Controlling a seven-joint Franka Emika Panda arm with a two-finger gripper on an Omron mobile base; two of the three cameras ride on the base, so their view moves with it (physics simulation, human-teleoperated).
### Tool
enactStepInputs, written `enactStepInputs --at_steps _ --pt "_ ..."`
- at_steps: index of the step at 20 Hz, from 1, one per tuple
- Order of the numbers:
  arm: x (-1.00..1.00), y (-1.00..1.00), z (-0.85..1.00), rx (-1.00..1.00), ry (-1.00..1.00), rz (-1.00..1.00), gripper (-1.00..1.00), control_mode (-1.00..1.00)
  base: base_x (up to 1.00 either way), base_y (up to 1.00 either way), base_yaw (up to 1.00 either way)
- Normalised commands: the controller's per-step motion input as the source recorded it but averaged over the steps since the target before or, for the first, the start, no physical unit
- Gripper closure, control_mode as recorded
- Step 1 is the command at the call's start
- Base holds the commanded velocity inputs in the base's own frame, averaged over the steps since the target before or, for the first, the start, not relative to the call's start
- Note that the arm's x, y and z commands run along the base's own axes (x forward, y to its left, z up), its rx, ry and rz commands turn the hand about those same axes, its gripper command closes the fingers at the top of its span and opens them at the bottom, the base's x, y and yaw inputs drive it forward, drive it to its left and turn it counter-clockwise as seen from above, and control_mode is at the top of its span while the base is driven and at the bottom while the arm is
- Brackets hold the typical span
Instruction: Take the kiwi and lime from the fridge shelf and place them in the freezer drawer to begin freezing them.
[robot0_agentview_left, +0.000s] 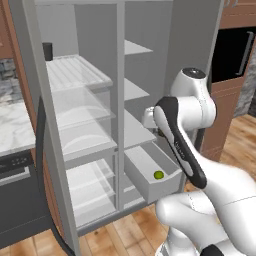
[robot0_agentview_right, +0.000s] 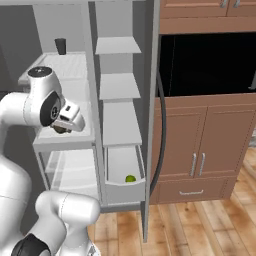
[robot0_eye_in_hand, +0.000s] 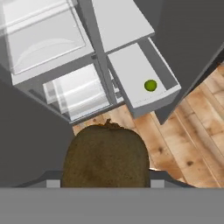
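1. Kiwi (robot0_eye_in_hand: 105, 155) is held clamped in the gripper (robot0_agentview_right: 62, 129), up beside the fridge shelves
2. Lime (robot0_agentview_left: 158, 175) is seen lying inside the pulled-out freezer drawer (robot0_agentview_left: 165, 190), near its front wall

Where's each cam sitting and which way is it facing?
Left base view: behind-left of the arm, facing the open fridge; white arm at lower right.
Right base view: behind-right, same fridge; arm at left, gripper shut on the kiwi.
Hand view: looks down past the kiwi.
All three share the freezer drawer holding the lime.
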Motion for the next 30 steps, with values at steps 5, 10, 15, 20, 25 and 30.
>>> enactStepInputs --at_steps 5,10,15,20,25,30 --pt "0.17 -0.66 -0.03 0.00 0.30 -0.19 1.00 -1.00 0.00 0.00 0.00" --pt "0.51 -0.50 -0.68 -0.07 0.06 -0.05 1.00 -1.00 0.00 0.00 0.00" --pt "0.60 -0.19 -1.00 -0.05 0.00 -0.05 1.00 -1.00 0.00 0.00 0.00" --pt "0.61 -0.13 -0.73 0.02 0.00 -0.02 1.00 -1.00 0.00 0.00 0.00" --pt "0.42 -0.01 -0.46 0.03 0.03 0.00 1.00 -1.00 0.00 0.00 0.00" --pt "0.22 0.00 -0.46 0.00 0.10 0.00 1.00 -1.00 0.00 0.00 0.00"
